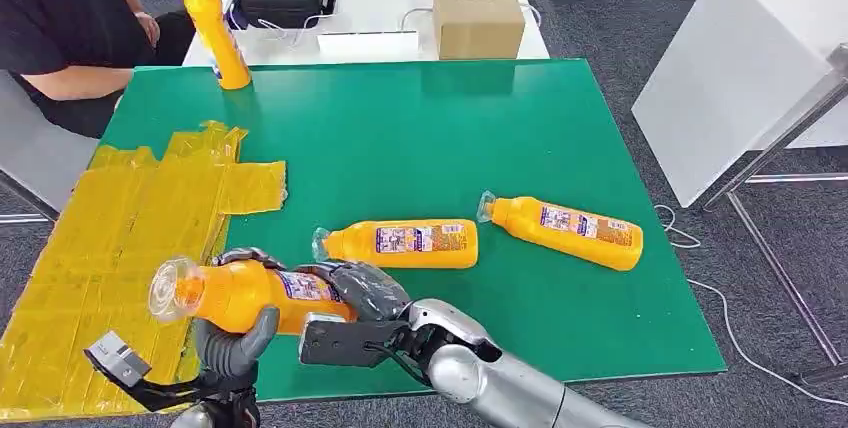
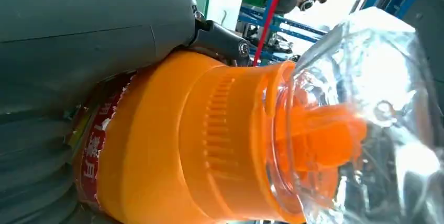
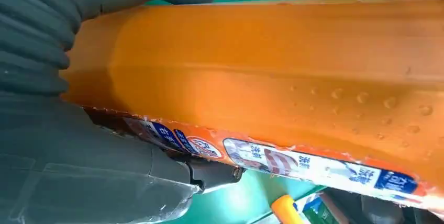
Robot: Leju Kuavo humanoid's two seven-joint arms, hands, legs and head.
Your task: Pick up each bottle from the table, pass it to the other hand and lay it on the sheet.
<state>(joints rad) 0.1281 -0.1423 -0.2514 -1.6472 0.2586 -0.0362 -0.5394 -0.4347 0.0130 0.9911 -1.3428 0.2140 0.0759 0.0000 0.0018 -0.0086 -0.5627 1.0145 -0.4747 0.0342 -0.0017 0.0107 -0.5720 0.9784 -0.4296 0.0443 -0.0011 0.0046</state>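
The green table carried the yellow taped sheet along its left side, near the robot's left arm. Three orange bottles waited on it: two lying on the green, one near the middle and one to its right, both with caps pointing left, and one upright at the far left corner.

A fourth, the held bottle, hung at the near edge between both hands, its long axis roughly level, clear cap toward the sheet and base toward the right arm. The right hand was wrapped around its labelled body; the left hand was closed on it from below, nearer the neck. So the handover looked mid-way. The sheet lay directly left of the cap, so the left hand was the nearer one for laying it down.
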